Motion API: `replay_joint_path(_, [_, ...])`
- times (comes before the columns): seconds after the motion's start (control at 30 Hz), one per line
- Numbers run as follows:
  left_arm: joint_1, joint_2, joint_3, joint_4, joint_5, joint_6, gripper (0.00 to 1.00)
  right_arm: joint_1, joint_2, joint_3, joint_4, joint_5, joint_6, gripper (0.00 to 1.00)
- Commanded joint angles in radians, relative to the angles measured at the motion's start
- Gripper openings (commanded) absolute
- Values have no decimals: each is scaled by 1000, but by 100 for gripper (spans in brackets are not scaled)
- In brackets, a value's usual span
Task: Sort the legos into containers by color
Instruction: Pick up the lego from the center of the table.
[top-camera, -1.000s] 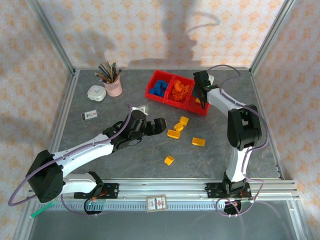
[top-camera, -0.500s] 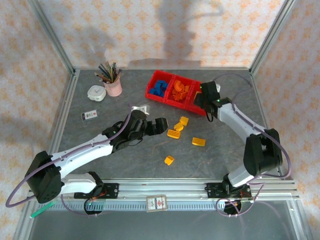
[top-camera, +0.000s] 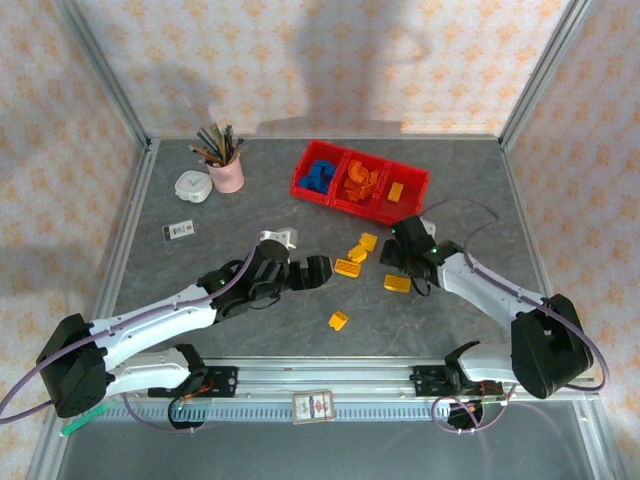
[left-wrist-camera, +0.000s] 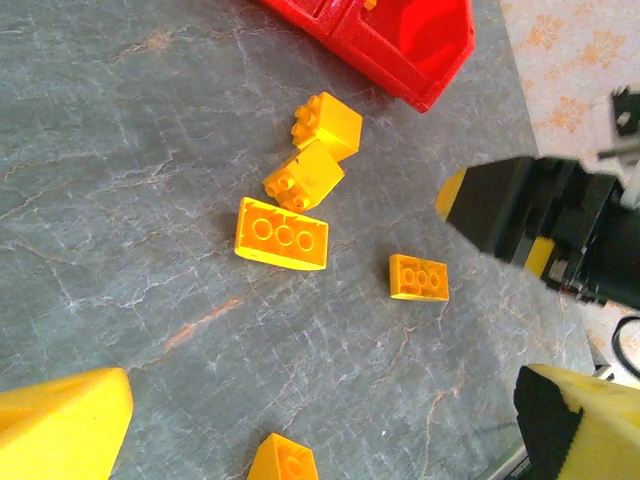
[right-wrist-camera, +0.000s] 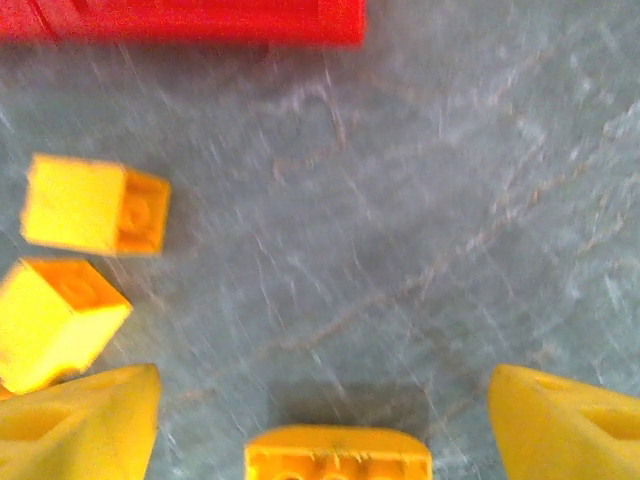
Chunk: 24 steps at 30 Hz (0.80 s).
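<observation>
Five yellow legos (top-camera: 357, 254) sit loose on the bench (top-camera: 200, 290), all on the near side of the bins (top-camera: 345, 207). Two blocky bricks (left-wrist-camera: 330, 122) lie side by side closest to the bins. Then comes a long three-stud piece (left-wrist-camera: 282, 233), a flat plate (left-wrist-camera: 418, 277) further off, and a small wedge (top-camera: 338, 320) furthest of all. They're glossy hard plastic with sharp edges and round studs on top.

Inside the bins, blue pieces (top-camera: 320, 176) fill the left compartment, a heap of orange (top-camera: 360, 180) fills the middle, and one yellow brick (top-camera: 396, 190) lies alone in the right. The bins are bright red and smooth-walled, three open boxes joined in a row. The bench is grey with a veined stone look.

Now the right gripper (right-wrist-camera: 322, 390): it has swung away from the bins' right compartment, where it was a second ago. It hangs low over the bench, yellow fingers (right-wrist-camera: 80, 420) spread wide, the plate showing between them untouched. That yellow brick in the right compartment, covered by the gripper before, is in plain sight.

The left gripper (left-wrist-camera: 320, 425) has drawn back a little from the bins and faces the loose pieces, fingers wide apart and empty. The five loose legos have not moved.

Left of the bins stand a pink cup (top-camera: 228, 178) of pencils (top-camera: 213, 140) and a white round dish (top-camera: 192, 186), with a small card (top-camera: 179, 231) nearer.
</observation>
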Motion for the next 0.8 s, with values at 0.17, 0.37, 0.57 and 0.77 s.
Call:
replay_joint_path(0.17, [-8,-45,-46,-30,-57,-27,99,100,-25,-112,23,4,129,94])
replay_joint_path(0.37, [-8,-50,-53,-40,-74,-28,99,142,34,-113,44,28,147,98])
replay_joint_path(0.57, [-8,-38,-50,-33,-68,-31,99,143,66,-92,51,76,129,93])
replay_joint_path(0.77, [-8,-33,-46,-33,-72,-26,99,143,113,-78,59,85,108,85])
